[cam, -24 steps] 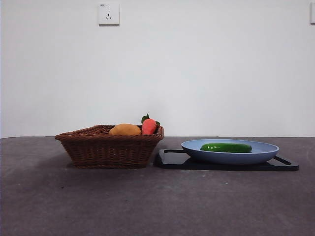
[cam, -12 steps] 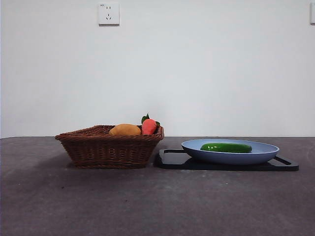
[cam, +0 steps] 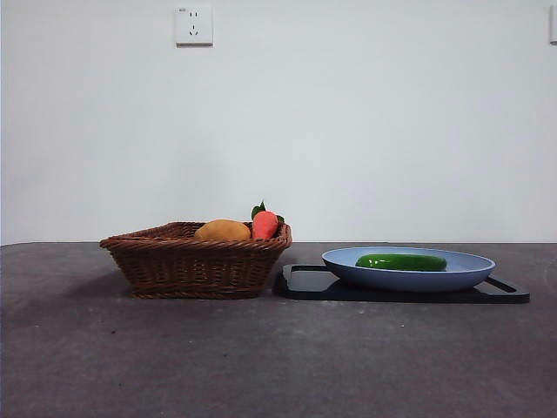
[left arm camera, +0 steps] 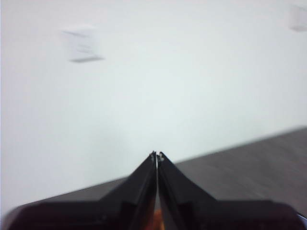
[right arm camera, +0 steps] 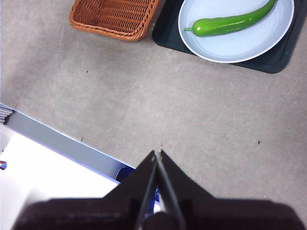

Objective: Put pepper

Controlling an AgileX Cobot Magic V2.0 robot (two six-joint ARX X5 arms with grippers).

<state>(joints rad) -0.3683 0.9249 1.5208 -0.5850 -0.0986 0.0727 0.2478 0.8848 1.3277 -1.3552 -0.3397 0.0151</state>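
The glossy green pepper [cam: 401, 261] lies on the blue plate [cam: 474, 270], which rests on a black tray [cam: 305, 283] at the right. The right wrist view shows the pepper [right arm camera: 230, 23] on the plate [right arm camera: 249, 45] from high above. My right gripper [right arm camera: 157, 153] is shut and empty, well above the table and far from the plate. My left gripper [left arm camera: 157, 155] is shut and empty, raised and facing the white wall. Neither arm shows in the front view.
A brown wicker basket [cam: 196, 261] stands left of the tray and holds a yellow-orange fruit [cam: 222, 230] and a red-orange item with green leaves [cam: 264, 224]. The basket also shows in the right wrist view [right arm camera: 115, 17]. A white and blue table edge [right arm camera: 57, 143] lies below the right gripper.
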